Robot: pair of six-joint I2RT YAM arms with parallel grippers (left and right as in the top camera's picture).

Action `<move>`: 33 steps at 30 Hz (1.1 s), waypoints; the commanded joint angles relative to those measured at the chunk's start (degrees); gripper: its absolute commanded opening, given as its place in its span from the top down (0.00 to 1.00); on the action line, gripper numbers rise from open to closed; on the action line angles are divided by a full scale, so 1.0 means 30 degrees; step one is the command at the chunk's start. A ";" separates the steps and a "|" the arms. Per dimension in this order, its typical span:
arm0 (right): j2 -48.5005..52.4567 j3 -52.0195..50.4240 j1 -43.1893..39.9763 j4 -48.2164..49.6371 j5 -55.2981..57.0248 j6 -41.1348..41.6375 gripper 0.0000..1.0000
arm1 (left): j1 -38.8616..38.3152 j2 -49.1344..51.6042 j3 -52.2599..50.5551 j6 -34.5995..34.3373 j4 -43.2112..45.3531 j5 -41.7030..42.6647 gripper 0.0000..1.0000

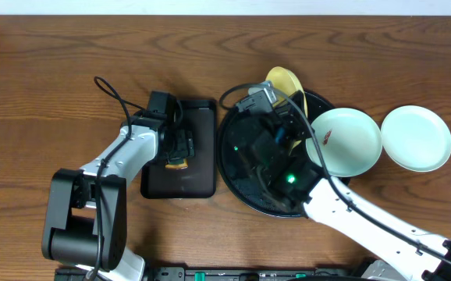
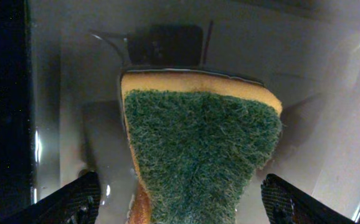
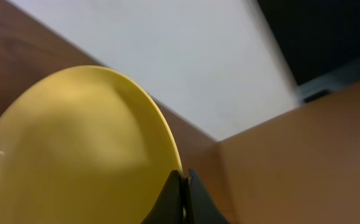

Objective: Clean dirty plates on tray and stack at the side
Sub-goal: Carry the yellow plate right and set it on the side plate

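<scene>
While the right gripper pinches the yellow plate, the spread left gripper should straddle the seemingly tilted sponge squarely.

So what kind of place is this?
Probably a robotics test bench staged for dishwashing, not a kitchen: two robot arms at a wooden table, plastic plates, a sponge on a small tray.

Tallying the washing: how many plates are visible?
3: yellow plate pinched by the right gripper at the tray's back; smeared mint plate over its right rim; second mint plate right of that.
</scene>
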 commanded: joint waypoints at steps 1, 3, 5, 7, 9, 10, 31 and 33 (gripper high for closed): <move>-0.0401 0.0270 -0.1319 -0.0867 -0.4466 0.3949 0.99 | -0.0036 0.0313 -0.0117 0.0109 -0.0044 -0.0168 0.16; -0.0401 0.0270 -0.2390 -0.1712 -0.7424 0.5982 0.99 | -0.0036 0.0313 -0.0117 0.0109 -0.0044 -0.0168 0.16; -0.0495 0.0270 -0.3774 -0.2368 -1.1096 0.8014 0.99 | -0.0036 0.0313 -0.0117 0.0109 -0.0044 -0.0168 0.16; -0.0787 0.0270 -0.5260 -0.2718 -1.5067 0.9377 0.99 | -0.0036 0.0313 -0.0117 0.0109 -0.0044 -0.0168 0.16; -0.1290 0.0270 -0.7104 -0.2820 -1.9052 1.0302 0.99 | -0.0036 0.0313 -0.0124 0.0109 -0.0044 -0.0168 0.16; -0.1566 0.0270 -0.8021 -0.2827 -2.0538 1.0732 0.99 | -0.0036 0.0313 -0.0117 0.0109 -0.0044 -0.0168 0.16; -0.2783 0.0255 -3.0068 -0.6244 -2.4137 1.4841 0.99 | -0.0036 0.0313 -0.0117 0.0109 -0.0044 -0.0168 0.16; -0.2127 0.0248 -3.1139 -0.6266 -2.4145 1.4834 0.99 | -0.0036 0.0313 -0.0117 0.0109 -0.0044 -0.0175 0.16</move>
